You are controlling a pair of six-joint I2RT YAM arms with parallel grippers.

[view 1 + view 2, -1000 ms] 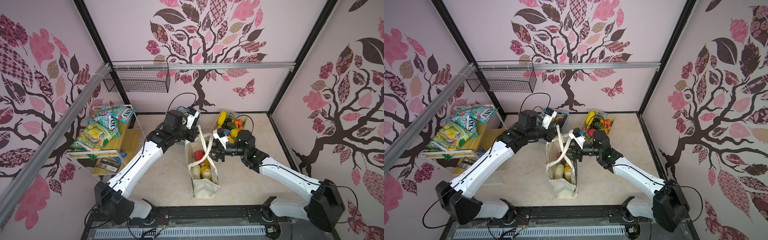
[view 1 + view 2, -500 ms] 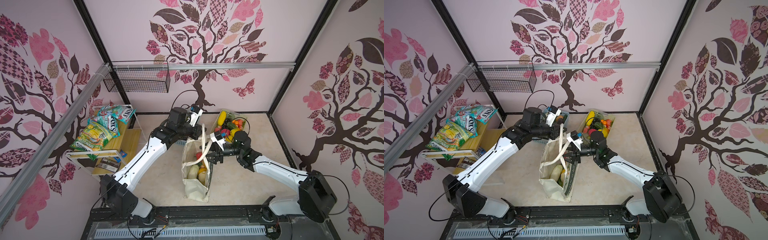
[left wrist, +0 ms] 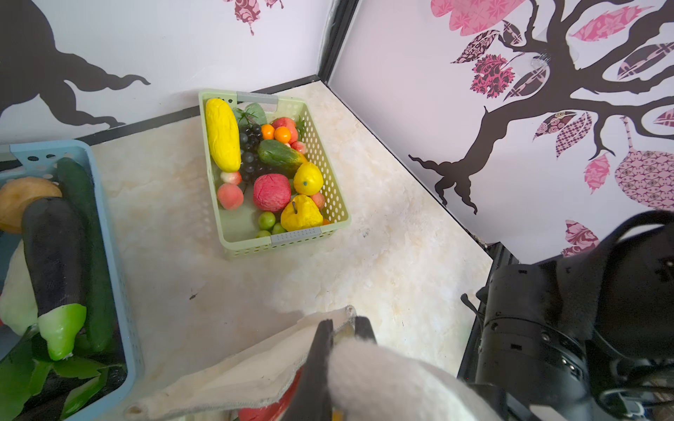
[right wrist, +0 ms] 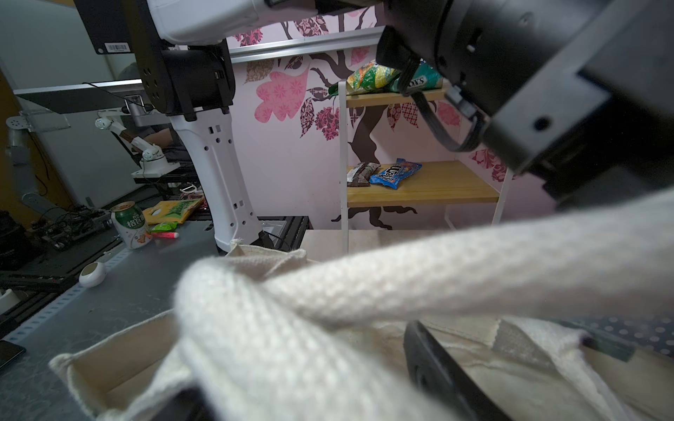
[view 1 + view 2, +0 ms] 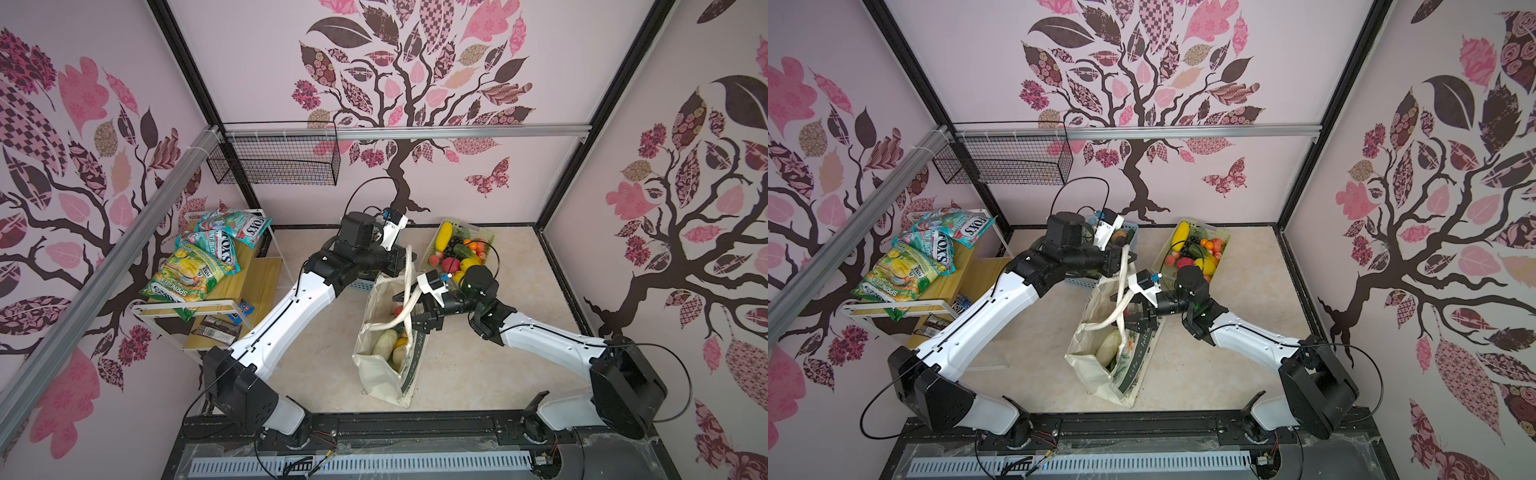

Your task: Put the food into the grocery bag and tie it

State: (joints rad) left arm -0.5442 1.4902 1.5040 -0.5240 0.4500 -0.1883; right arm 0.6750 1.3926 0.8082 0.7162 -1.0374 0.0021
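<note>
**Grocery bag [image 5: 376, 374]: shifted and tipped since a second ago**

Bag has slid toward the left arm and now leans, mouth open, mid-desk [image 5: 478, 374].
Contents: food [image 5: 384, 343], a pale gourd uppermost. More remains in the green basket [image 3: 288, 244] behind.
Left gripper [image 3: 343, 328]: jaws pinched on a strap [image 5: 409, 278], held high.
Right gripper [image 5: 413, 313]: jaws wider than before, straps lying loose between them.
Handling, as judged: soft canvas, sagging, bottom-heavy; straps thick and limp.
Hold: take it mid-strap, not by the wall.
</note>
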